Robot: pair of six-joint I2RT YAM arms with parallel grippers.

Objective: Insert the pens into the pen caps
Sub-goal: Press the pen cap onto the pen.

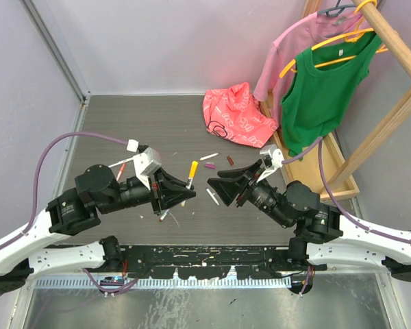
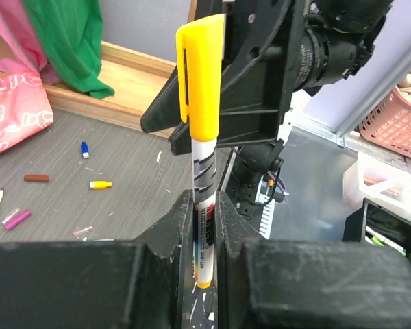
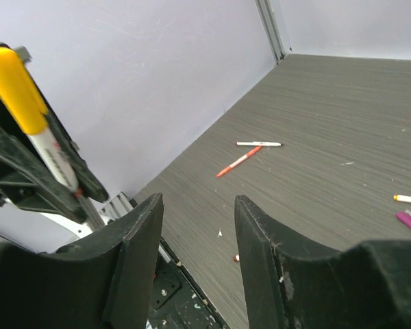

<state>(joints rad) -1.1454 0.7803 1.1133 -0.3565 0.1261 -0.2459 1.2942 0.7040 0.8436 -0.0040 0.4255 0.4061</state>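
My left gripper (image 2: 204, 200) is shut on a white pen (image 2: 204, 171) that stands upright between its fingers and wears a yellow cap (image 2: 200, 75). From above, the capped pen (image 1: 192, 173) sticks up at the left gripper's (image 1: 189, 192) tip. My right gripper (image 1: 212, 182) faces it a short gap away. It (image 3: 198, 205) stands open with nothing between its fingers, and the capped pen (image 3: 29, 110) shows at the left. Loose caps lie on the table: blue (image 2: 85, 149), dark red (image 2: 36, 178), yellow (image 2: 100, 184), purple (image 2: 18, 219). Loose pens, one white (image 3: 259, 144) and one orange (image 3: 238, 162), lie farther off.
A pink bag (image 1: 236, 115) lies at the back of the table. A wooden rack (image 1: 390, 103) with a green top (image 1: 325, 89) and a pink shirt (image 1: 288, 48) stands at the right. Grey walls close in the left and back. A pink basket (image 2: 397, 120) sits off the table.
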